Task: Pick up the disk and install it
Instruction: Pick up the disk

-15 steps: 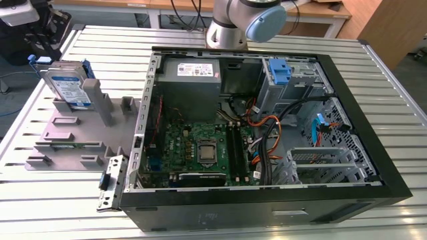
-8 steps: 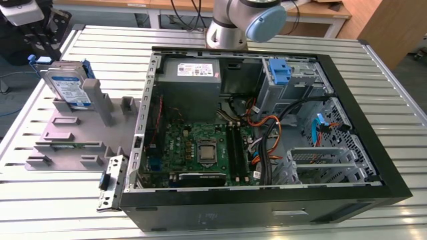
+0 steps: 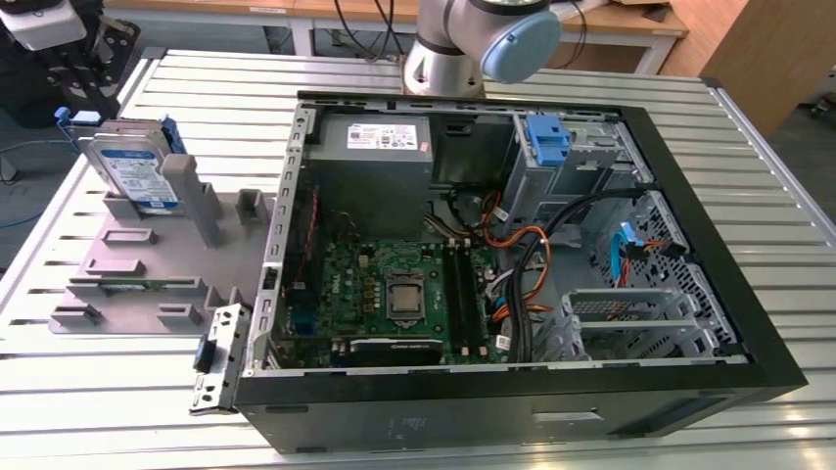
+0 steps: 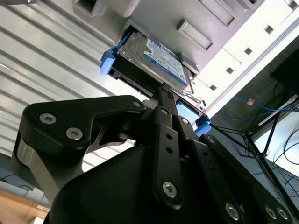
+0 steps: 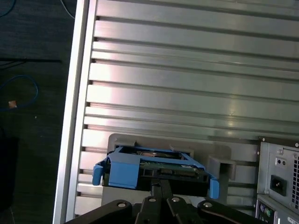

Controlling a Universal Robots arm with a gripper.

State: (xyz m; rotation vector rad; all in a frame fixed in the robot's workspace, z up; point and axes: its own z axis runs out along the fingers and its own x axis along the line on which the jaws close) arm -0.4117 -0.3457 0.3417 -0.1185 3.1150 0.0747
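Silver-bodied, with a white-and-blue label on its face and blue plastic rails round its edges, the flat rectangular disk [image 3: 135, 164] stands upright on one edge in a slot of a grey plastic holder [image 3: 144, 264]. We see that holder lying on the ribbed aluminium desk [image 3: 117, 392], toward the exterior view's left, just beside the open black computer case [image 3: 731, 323] and outside it.

The black end effector [image 5: 161, 183] hangs close above the disk's upper edge. In both wrist views its two fingers [image 4: 161, 121] run in to a single narrow tip, pressed together with nothing between them. That tip lines up with the middle of the disk's upturned edge, between the two blue rail ends. We cannot tell whether the tip touches that edge or stops just short of it. In the exterior view the end effector's dark body sits in the upper corner on the exterior view's left, above the disk and near it.

Inside the case we make out a green motherboard [image 3: 392, 284] on its floor, a grey power supply box [image 3: 372, 147] with a white label at the far side, and a lone blue plastic bracket [image 3: 549, 142] toward the exterior view's right, well apart from the disk. The arm's grey-and-blue joint [image 3: 477, 44] rises behind the case.
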